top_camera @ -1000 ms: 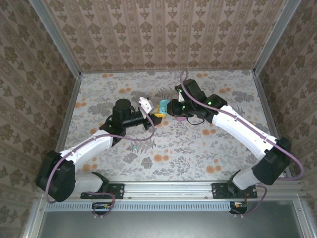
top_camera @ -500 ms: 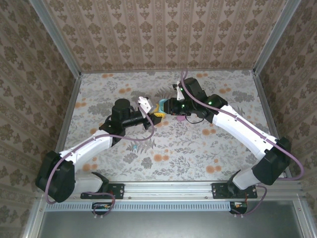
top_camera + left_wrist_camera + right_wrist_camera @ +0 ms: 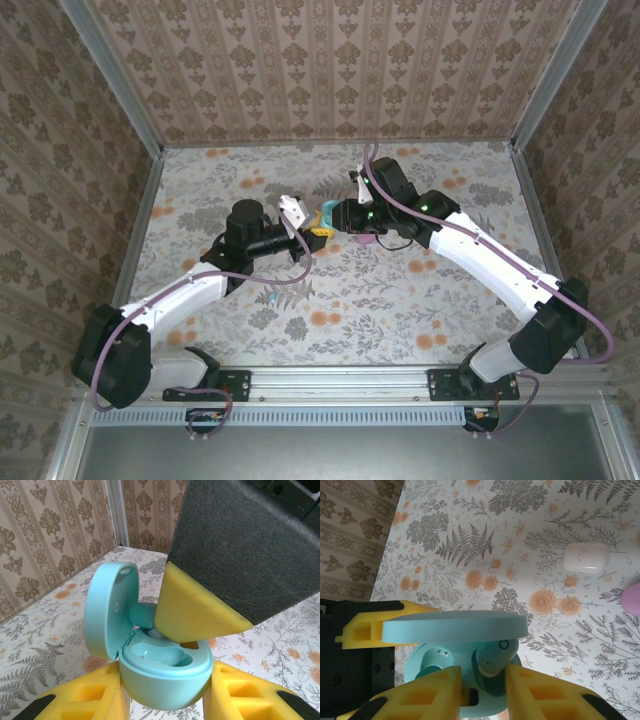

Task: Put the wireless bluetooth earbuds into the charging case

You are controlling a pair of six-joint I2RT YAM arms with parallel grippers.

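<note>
Step in hand: seating a bud. Left fingers point(image 3: 90, 700) clamp the open teal case point(image 3: 165, 675), lid point(image 3: 107, 610) up. Right fingers point(image 3: 430, 690) stand narrow either side of the teal earbud point(image 3: 492, 662), which is at a well in the case. Can't tell if they pinch it or just flank it. Next, I'd judge: press home, open, lift straight out without dragging the bud.

Three cases: teal point(image 3: 455, 627), white point(image 3: 586, 557), pink point(image 3: 632, 600); two earbuds point(image 3: 495, 655)
</note>
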